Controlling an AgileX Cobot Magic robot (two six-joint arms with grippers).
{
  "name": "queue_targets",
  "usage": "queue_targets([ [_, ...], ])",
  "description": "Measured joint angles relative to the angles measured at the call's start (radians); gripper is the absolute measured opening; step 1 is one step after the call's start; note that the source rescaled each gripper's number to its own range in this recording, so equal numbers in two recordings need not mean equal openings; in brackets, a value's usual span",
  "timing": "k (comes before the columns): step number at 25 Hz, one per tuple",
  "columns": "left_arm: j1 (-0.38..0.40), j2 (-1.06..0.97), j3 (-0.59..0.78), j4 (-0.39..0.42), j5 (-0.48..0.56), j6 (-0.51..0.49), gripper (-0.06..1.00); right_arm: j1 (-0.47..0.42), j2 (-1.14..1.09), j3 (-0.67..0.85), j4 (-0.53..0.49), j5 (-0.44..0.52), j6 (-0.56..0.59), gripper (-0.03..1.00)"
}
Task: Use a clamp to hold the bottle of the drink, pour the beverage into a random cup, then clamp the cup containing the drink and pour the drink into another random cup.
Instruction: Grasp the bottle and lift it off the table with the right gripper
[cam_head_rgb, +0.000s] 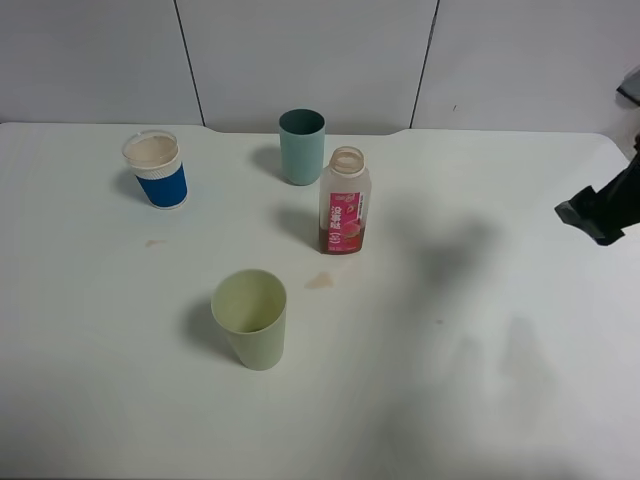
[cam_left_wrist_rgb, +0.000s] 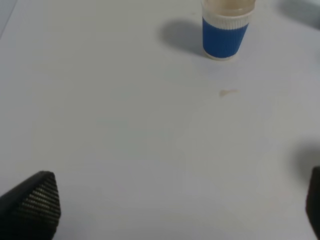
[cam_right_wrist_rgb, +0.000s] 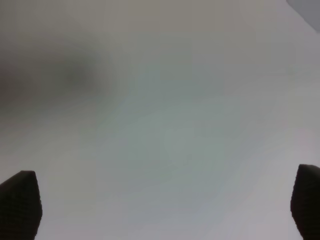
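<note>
I hold the right gripper (cam_right_wrist_rgb: 162, 207) wide open, empty, well apart from the bottle (cam_head_rgb: 345, 200), which stands upright and uncapped on the table (cam_head_rgb: 480, 400), ready for clamping. The left gripper (cam_left_wrist_rgb: 172, 207), likewise open, faces the blue-sleeved cup (cam_left_wrist_rgb: 225, 35).

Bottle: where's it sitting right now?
High view, centre: the bottle stands upright just right of and in front of the teal cup, with the pale green cup nearer the camera to its left.

The blue-sleeved cup (cam_left_wrist_rgb: 225, 35) is cut off at the rim in the left wrist view; the print on the bottle (cam_head_rgb: 345, 205) is too small to be read; the right arm (cam_head_rgb: 605, 210) is clipped by the high view's edge, and its wrist view is blurred
</note>
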Motion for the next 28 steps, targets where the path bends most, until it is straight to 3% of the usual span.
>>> queue_targets([
  [6,0.0,0.0,0.0,0.0,0.0,0.0,1.0,0.0,0.076,0.0,0.0,-0.11,-0.077,1.0],
  [15,0.0,0.0,0.0,0.0,0.0,0.0,1.0,0.047,0.235,0.0,-0.045,-0.332,-0.079,1.0],
  [28,0.0,0.0,0.0,0.0,0.0,0.0,1.0,0.137,0.436,-0.001,-0.088,-0.502,-0.079,1.0],
])
